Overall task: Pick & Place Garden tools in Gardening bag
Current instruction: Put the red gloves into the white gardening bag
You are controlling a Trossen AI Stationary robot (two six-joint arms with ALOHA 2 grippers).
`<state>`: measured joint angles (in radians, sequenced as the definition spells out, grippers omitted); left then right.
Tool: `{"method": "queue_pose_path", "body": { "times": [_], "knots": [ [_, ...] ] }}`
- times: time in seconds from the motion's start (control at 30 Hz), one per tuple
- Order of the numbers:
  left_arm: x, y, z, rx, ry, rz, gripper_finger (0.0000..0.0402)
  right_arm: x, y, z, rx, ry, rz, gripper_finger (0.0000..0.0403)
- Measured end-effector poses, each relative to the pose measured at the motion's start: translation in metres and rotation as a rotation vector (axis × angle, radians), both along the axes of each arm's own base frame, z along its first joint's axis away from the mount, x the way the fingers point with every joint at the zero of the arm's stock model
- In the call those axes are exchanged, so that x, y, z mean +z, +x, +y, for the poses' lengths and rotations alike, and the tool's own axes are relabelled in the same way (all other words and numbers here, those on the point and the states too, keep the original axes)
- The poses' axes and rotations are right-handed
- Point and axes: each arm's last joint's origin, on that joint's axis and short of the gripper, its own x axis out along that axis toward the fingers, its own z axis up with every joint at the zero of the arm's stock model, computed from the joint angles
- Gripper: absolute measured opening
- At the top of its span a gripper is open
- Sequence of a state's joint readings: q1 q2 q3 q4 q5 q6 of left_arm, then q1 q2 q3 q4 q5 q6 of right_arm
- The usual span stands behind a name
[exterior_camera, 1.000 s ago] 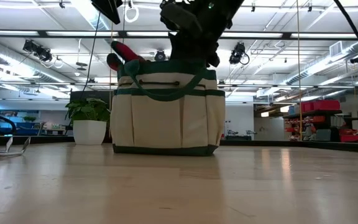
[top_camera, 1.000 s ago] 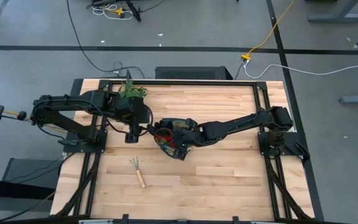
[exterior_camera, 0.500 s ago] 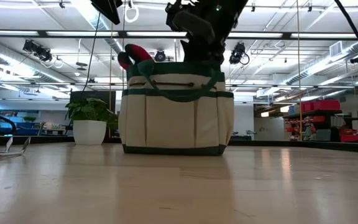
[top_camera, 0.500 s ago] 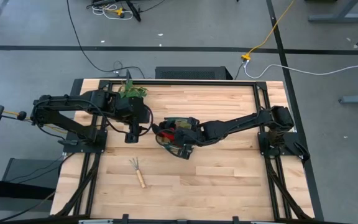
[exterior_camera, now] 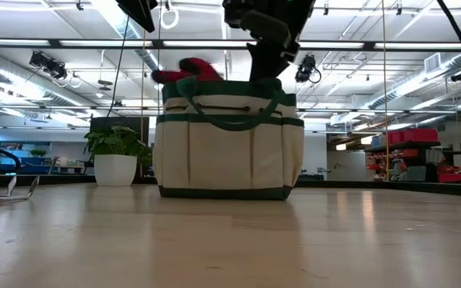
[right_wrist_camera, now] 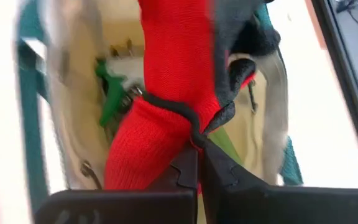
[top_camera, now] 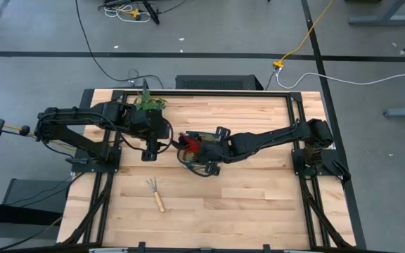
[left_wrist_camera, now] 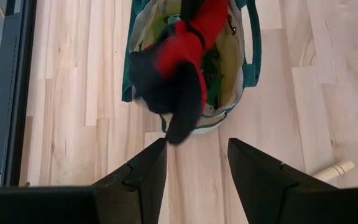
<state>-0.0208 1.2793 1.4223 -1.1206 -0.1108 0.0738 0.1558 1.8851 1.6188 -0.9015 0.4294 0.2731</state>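
The wooden-handled hand rake (top_camera: 156, 195) lies alone on the near boards, not yet packed. Beyond it, the right gripper (right_wrist_camera: 196, 163) pinches the black-and-red gloves (right_wrist_camera: 173, 81) over the open gardening bag (exterior_camera: 229, 144), green shears (right_wrist_camera: 112, 90) already inside; the left gripper (left_wrist_camera: 194, 163) hovers beside the bag, fingers spread, empty.

1. The right gripper (right_wrist_camera: 197, 163) has closed, now pinching the gloves (right_wrist_camera: 166, 93).
2. The gloves still stick out over the bag (exterior_camera: 229, 144) rim.
3. The bag has shifted slightly toward the right arm's side.
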Motion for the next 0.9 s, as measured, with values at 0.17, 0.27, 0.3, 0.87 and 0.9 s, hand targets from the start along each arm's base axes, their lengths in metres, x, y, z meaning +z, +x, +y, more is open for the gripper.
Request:
{"method": "queue_pose_path", "body": {
  "times": [0.17,0.27,0.3,0.87,0.9],
  "knots": [
    [0.0,0.0,0.0,0.001,-0.001,0.0,0.0177,-0.002,-0.005,-0.002,-0.009,-0.033,0.048,0.0001],
    [0.0,0.0,0.0,0.002,-0.001,0.0,0.0177,-0.002,-0.005,-0.001,0.004,-0.029,0.055,0.0],
    [0.0,0.0,0.0,0.002,-0.001,0.0,0.0177,-0.002,-0.004,-0.001,0.008,-0.018,0.052,0.0],
    [0.0,0.0,0.0,0.002,-0.001,-0.001,0.0177,-0.012,0.001,0.002,0.044,0.06,0.021,0.0],
    [0.0,0.0,0.0,0.002,-0.001,-0.001,0.0177,-0.012,0.002,0.002,0.051,0.075,0.01,0.0]
  ]
}}
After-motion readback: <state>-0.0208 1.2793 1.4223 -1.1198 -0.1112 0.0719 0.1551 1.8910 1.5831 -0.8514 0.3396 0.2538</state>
